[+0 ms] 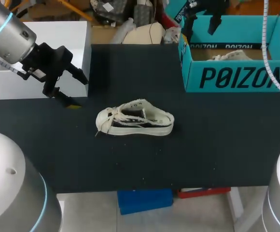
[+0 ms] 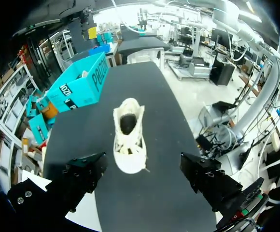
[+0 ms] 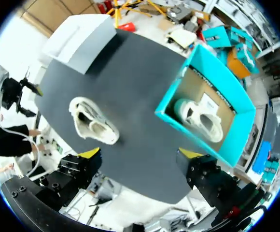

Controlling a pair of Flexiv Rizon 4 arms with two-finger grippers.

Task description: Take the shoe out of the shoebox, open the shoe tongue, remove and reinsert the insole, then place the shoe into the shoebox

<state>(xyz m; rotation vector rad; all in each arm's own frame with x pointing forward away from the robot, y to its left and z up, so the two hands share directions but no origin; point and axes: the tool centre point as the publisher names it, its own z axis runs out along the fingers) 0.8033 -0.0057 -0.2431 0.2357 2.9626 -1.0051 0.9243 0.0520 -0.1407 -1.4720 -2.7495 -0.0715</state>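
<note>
My left gripper (image 1: 75, 92) hangs with its jaws spread wide and nothing between them, well above the black tabletop (image 1: 217, 145) near its edge. Straight ahead of those jaws, well apart from them, sits the cream canvas low-top shoe with dark side panels (image 1: 135, 118). It rests on its sole with the opening up, and its toe and loose laces point back toward me. From that wrist, the shoe (image 2: 129, 137) lines up with the gap between my two fingers but touches neither.

My right gripper (image 3: 139, 154) is held high above the table, its jaws also released and empty. Far below it, the shoe (image 3: 92, 121) lies out beyond one finger. The teal cardboard shoebox (image 3: 175, 82) stands open beyond the other finger, well apart from the shoe. A second pale shoe (image 3: 200, 116) lies inside the box on its brown floor.
</note>
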